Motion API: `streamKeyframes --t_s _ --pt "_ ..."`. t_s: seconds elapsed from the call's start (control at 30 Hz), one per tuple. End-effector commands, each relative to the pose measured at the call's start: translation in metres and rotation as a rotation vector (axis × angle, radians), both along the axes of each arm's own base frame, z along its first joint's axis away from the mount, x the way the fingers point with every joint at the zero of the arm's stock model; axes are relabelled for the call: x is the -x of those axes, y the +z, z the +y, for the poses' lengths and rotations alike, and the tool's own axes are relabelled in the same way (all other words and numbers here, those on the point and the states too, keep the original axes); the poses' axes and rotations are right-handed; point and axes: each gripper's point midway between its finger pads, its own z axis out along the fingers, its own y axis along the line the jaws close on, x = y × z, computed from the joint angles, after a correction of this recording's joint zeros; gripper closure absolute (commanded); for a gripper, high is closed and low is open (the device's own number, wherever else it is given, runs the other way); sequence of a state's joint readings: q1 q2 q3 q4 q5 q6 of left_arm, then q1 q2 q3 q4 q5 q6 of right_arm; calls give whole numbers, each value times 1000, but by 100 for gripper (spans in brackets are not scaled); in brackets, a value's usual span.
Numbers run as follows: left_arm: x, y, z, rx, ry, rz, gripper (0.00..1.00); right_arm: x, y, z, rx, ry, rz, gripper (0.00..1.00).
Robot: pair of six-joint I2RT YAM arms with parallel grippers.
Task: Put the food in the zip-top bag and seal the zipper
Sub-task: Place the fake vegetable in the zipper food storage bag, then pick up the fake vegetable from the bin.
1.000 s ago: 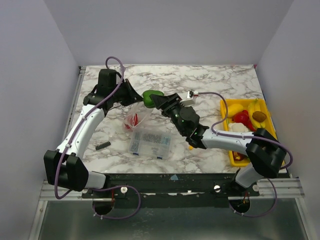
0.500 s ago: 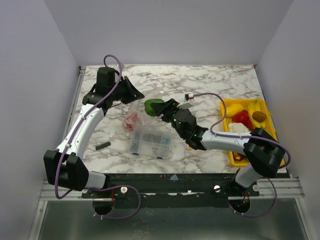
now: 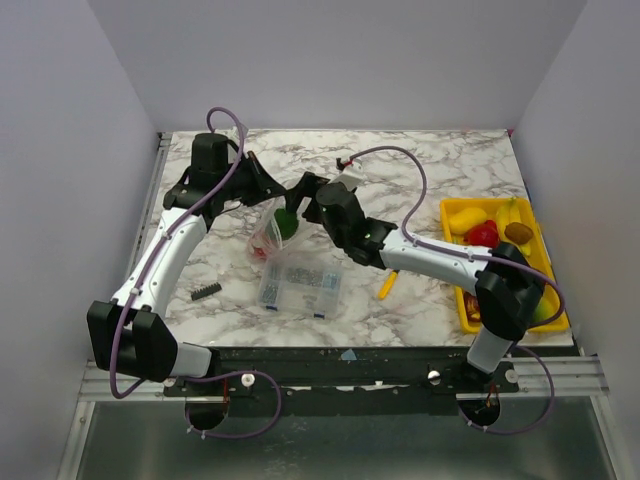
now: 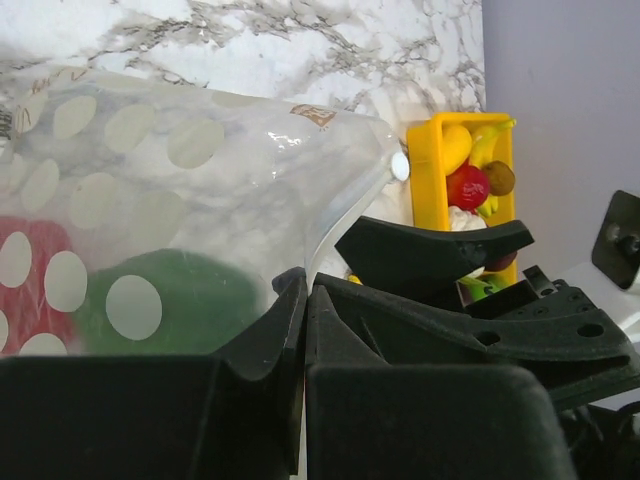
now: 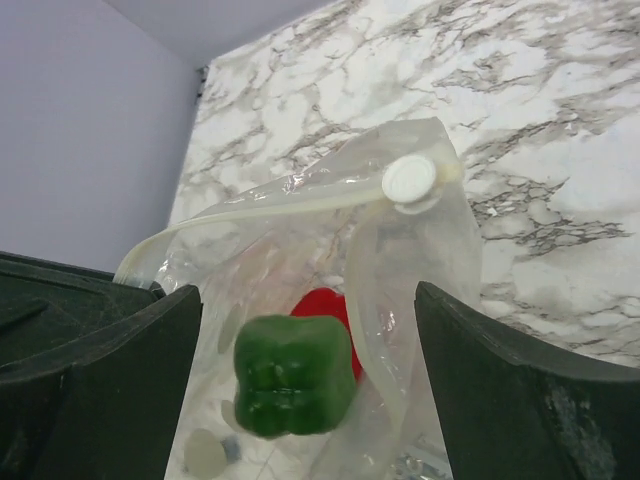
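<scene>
The see-through zip-top bag hangs from my left gripper, which is shut on its rim; the jaws pinch the plastic edge in the left wrist view. My right gripper is open above the bag's mouth, fingers wide apart. A green pepper sits loose in the mouth, touching neither finger, with a red food piece below it. Both show through the bag wall in the left wrist view, the pepper to the right. The zipper strip curves along the top.
A yellow tray at the right holds more food, with red, yellow and brown pieces. A clear compartment box lies just in front of the bag. A yellow-handled screwdriver and a small black part lie on the marble table.
My right gripper moved left over the bag's mouth and opened. The green pepper left its fingers and dropped into the bag. My left gripper kept its hold on the rim.
</scene>
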State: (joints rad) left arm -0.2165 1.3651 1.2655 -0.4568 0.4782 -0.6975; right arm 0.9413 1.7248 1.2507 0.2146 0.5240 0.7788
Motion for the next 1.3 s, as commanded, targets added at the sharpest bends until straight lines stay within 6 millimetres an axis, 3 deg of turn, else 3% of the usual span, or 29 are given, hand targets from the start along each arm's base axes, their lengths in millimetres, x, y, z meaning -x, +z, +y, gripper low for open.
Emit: streamKeyframes --t_s 0.0,0.37,0.43,0.53,0.57,0.67,0.77,0.83,1.03,1.27 --pt "1 1 4 -35 -6 -29 100 0 -10 -6 158 -20 55 10" --pt "-1 -6 9 -50 38 16 100 18 32 -29 237 30 29 12" --pt "6 5 4 -4 33 55 100 25 41 -35 220 40 26 12" --pt "9 36 5 71 96 14 100 36 52 -40 200 74 24 9" --pt "4 47 6 80 119 -11 100 38 56 -42 196 80 24 8" --pt "-29 52 14 -1 177 -4 100 40 63 -45 190 91 32 7" --pt "-67 21 14 -77 170 102 100 37 60 -54 185 80 61 7" --pt "-69 11 11 -94 119 130 100 39 59 -65 202 60 75 7" --pt "-47 10 27 -212 115 30 100 42 48 -137 243 -72 120 6" --pt "-30 19 37 -263 107 -40 100 33 18 -251 367 -308 231 6"
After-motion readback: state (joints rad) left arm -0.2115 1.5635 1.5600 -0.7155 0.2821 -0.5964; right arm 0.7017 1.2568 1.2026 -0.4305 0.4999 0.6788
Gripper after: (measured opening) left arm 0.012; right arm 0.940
